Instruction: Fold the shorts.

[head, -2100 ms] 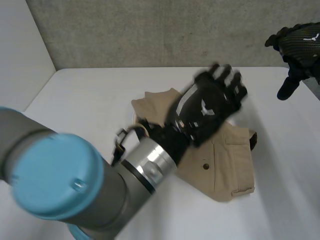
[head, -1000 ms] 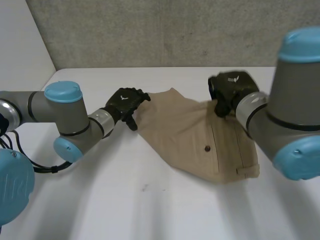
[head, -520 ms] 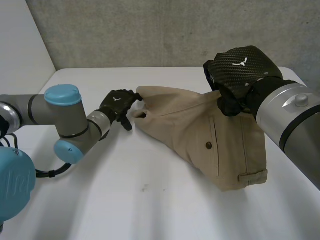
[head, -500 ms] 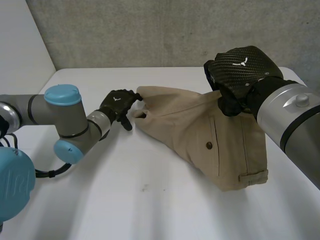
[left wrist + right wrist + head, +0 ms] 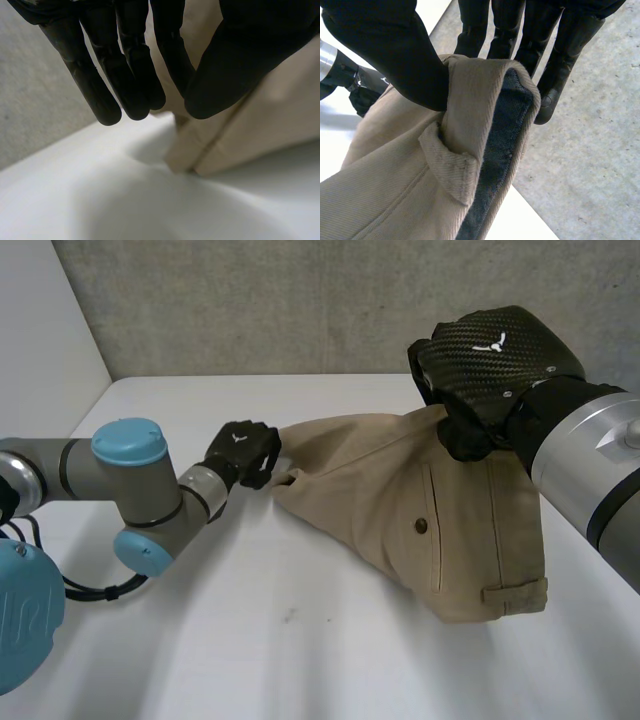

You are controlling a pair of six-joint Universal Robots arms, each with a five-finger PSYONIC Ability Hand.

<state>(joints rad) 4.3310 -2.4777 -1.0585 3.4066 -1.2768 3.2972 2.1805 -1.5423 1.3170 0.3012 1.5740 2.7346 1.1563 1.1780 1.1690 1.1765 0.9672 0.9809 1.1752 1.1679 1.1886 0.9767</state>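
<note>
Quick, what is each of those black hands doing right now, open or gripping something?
Left hand: closed, pinching one end of the shorts between thumb and fingers.
Right hand: closed, pinching the waistband.

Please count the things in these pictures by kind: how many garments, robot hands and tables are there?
Shorts: 1
Hands: 2 (left hand, right hand)
Table: 1
Total: 4

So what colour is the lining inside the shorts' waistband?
Dark blue-grey lining inside the tan shorts; right wrist view shows best.
</note>
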